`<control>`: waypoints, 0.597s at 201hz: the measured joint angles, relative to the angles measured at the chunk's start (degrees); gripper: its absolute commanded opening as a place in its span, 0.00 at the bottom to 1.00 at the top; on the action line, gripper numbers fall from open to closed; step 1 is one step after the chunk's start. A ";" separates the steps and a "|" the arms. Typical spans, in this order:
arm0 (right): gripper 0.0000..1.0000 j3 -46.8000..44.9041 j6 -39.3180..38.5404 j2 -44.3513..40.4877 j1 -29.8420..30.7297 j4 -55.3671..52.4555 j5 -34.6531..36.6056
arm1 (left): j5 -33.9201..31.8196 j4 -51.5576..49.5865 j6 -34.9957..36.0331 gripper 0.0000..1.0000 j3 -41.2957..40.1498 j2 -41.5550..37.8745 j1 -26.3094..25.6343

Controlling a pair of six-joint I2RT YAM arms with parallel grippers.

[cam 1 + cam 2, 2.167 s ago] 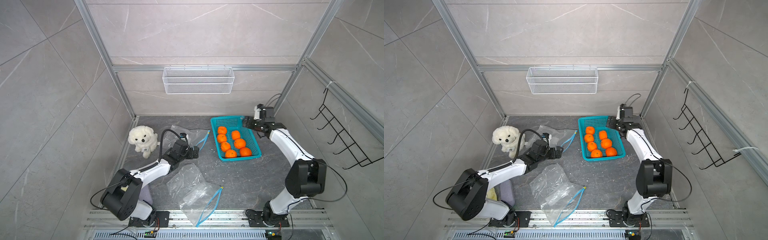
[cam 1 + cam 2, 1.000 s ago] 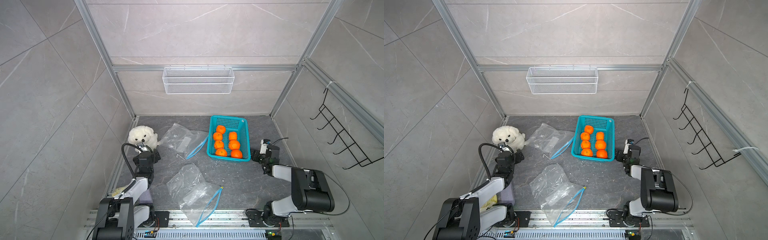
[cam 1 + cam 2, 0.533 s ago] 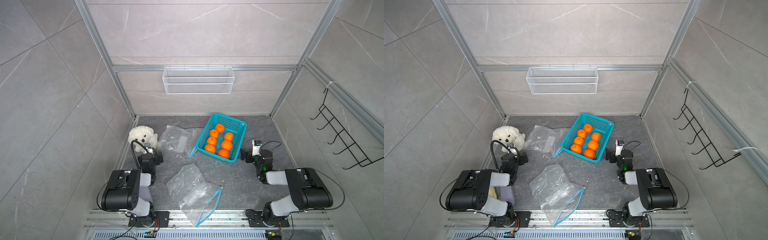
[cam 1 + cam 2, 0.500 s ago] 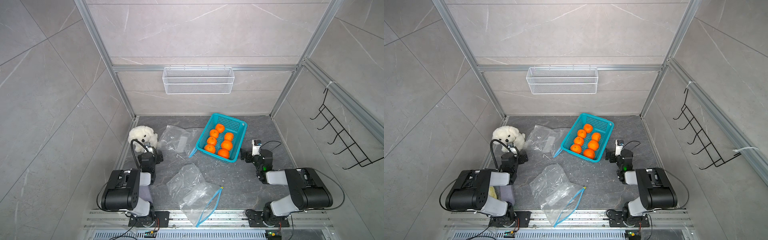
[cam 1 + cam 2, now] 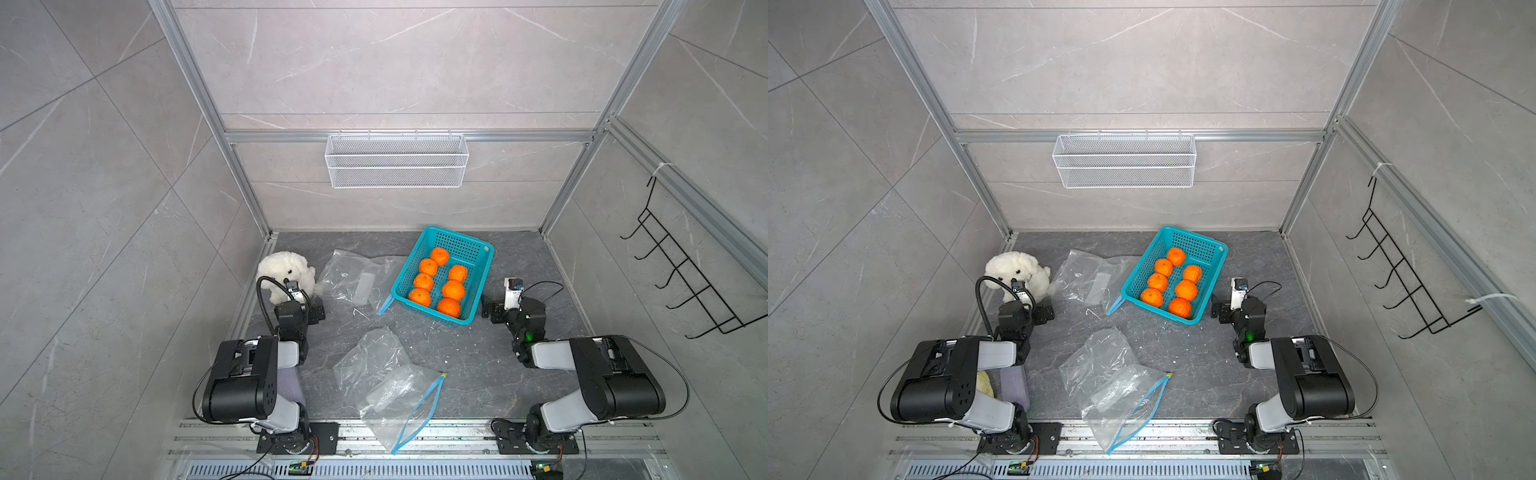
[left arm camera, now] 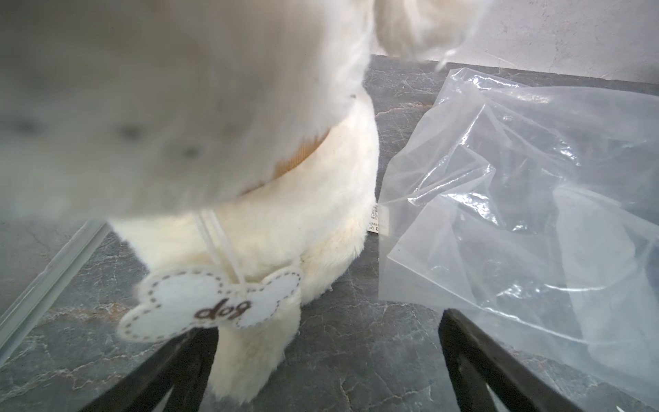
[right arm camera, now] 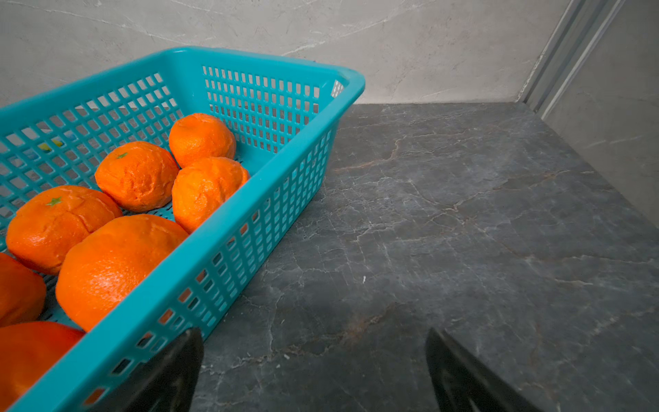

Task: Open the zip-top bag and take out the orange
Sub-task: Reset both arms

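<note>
Teal basket (image 5: 459, 246); vivid orange oranges (image 5: 453, 289); cream plush dog (image 5: 286, 270) (brown-stitched tag (image 6: 210, 303)); grey veined tabletop (image 5: 478, 361).

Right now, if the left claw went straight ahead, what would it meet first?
Most likely the white plush dog: in the left wrist view its leg stands just ahead of the open left claw, nearer one finger. The clear zip-top bag lies by the other finger and might get brushed.

Pale grey tiled walls (image 5: 395, 62) enclose a dark marbled floor (image 5: 478, 365), with a white wire shelf (image 5: 397, 166).
</note>
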 measured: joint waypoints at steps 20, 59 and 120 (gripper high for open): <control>0.99 -0.02 0.00 -0.02 0.00 0.09 0.02 | 0.42 -0.15 0.04 1.00 0.00 0.00 0.00; 0.99 -5.66 -1.51 -27.32 0.24 -7.23 -4.72 | 0.48 -0.22 0.20 1.00 0.00 0.00 0.00; 1.00 1.42 -0.24 -0.81 0.31 3.80 -0.79 | 0.61 -0.26 0.22 1.00 0.00 0.00 0.00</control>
